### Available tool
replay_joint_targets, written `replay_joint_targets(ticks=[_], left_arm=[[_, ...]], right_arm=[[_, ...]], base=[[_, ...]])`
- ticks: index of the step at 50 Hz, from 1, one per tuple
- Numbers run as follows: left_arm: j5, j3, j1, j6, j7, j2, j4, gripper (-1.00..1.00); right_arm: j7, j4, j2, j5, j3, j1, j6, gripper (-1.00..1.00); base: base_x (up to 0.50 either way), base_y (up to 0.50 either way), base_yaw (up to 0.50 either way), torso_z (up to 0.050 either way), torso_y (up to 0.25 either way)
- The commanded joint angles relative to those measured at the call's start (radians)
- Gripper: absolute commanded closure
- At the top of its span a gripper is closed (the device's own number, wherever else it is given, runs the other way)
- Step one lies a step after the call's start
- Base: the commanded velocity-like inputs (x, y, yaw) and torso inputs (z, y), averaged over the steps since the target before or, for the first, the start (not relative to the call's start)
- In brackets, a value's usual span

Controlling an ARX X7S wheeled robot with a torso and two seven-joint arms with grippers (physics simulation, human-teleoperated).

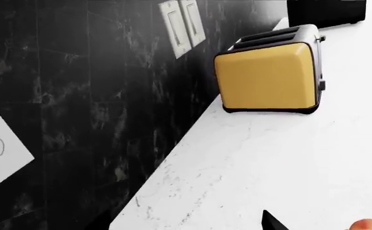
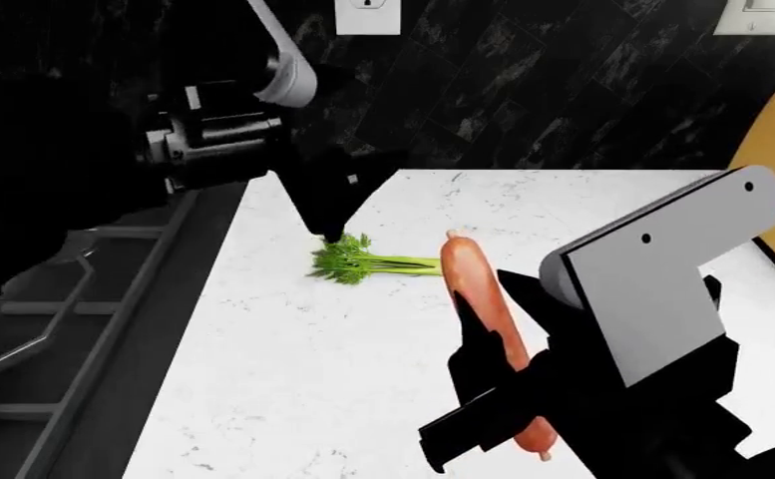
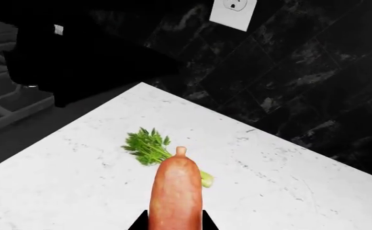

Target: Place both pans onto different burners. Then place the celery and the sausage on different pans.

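Right claw [image 2: 494,369] is clamping the sausage [image 2: 494,329], lifted above the table [image 2: 294,379]. Left claw [image 2: 330,232], state indeterminate, is hovering over the celery [image 2: 360,263]. Next: carrying each to separate pans.

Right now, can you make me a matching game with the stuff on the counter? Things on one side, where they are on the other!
Things:
1. sausage
2. celery
3. toaster
4. wall socket

Places:
A. lying flat on the white counter
B. on the dark wall
C. held in the right gripper
D. standing by the wall on the counter

Pairs: 1-C, 2-A, 3-D, 4-B
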Motion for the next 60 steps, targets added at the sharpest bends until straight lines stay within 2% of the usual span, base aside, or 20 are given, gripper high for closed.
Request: replay_joint_targets(ticks=[1,10,29,44,60], left_arm=[[0.223,0.168,-0.140,0.038,0.279,0.124,-0.264,-1.00],[0.300,0.247,-0.121,0.090,0.347,0.181,-0.374,-1.00],[0.385,0.366,-0.023,0.137,0.373,0.147,-0.302,-1.00],[0.430,0.404,-0.007,0.166,0.388,0.175,-0.363,-1.00],[0.466,0.411,0.017,0.227,0.394,0.240,-0.538,-1.00]], right_arm=[[-0.005,-0.004,-0.001,0.004,0.004,0.004,0.004,1.00],[0.000,0.006,-0.001,0.006,-0.004,0.004,0.009,1.00],[-0.002,0.009,0.003,-0.019,-0.006,-0.001,0.012,1.00],[0.006,0.005,0.001,-0.034,-0.017,-0.010,0.019,1.00],[0.042,-0.022,0.010,-0.021,-0.018,-0.010,0.000,1.00]], base=[[0.00,0.00,0.00,0.000,0.000],[0.00,0.00,0.00,0.000,0.000],[0.00,0.00,0.00,0.001,0.000],[0.00,0.00,0.00,0.000,0.000],[0.00,0.00,0.00,0.000,0.001]])
